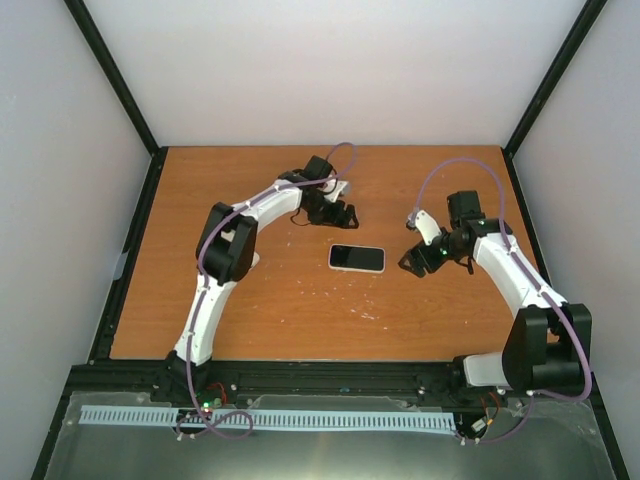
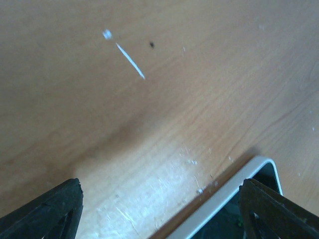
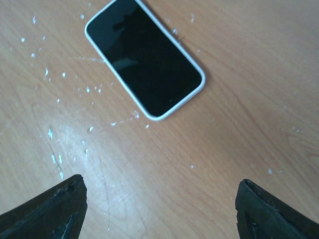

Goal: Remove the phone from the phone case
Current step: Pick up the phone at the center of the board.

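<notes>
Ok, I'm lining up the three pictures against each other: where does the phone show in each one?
Top view: the phone lies flat near the middle of the table.
Left wrist: only one corner of the phone shows, at the bottom right.
Right wrist: the whole phone shows, upper middle.
Shared landmark: the white flecks on the wood beside it.

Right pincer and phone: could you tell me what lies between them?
Between the right pincer and phone, only bare, fleck-marked table, seen in the right wrist view.
</notes>
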Motion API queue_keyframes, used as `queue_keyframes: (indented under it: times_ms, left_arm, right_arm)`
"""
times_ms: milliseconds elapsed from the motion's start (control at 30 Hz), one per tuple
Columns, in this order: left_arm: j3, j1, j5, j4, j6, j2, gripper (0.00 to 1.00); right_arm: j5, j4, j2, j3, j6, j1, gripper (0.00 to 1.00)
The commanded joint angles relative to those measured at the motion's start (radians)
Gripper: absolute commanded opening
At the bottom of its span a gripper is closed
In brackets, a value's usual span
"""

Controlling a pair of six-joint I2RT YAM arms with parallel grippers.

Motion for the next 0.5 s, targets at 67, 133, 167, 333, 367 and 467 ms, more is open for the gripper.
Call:
queue_keyframes:
  times_ms: [67,133,167,333,367,467]
  left_arm:
    - [-0.071,-0.009,0.114,-0.056,0.058,-0.033,0.84]
    - [-0.137,-0.015,0.150,-0.032,0.054,-0.069,0.83]
    - [-0.190,-0.019,0.174,-0.013,0.051,-0.092,0.82]
    - [-0.371,-0.062,0.260,0.030,0.050,-0.221,0.79]
    - [-0.413,-0.073,0.280,0.039,0.044,-0.249,0.79]
    - [-0.542,-0.116,0.363,0.096,0.027,-0.343,0.76]
  right_arm:
    - [0.015,-0.036,-0.023,-0.043,-0.085,0.007,0.80]
    - [0.022,-0.030,-0.014,-0.050,-0.085,0.009,0.80]
    - [0.024,-0.027,-0.006,-0.052,-0.086,0.010,0.80]
    - [0.020,-0.034,0.011,-0.045,-0.091,0.013,0.78]
    - [0.020,-0.040,0.012,-0.045,-0.102,0.015,0.78]
    - [0.046,-0.049,0.022,-0.057,-0.136,0.028,0.75]
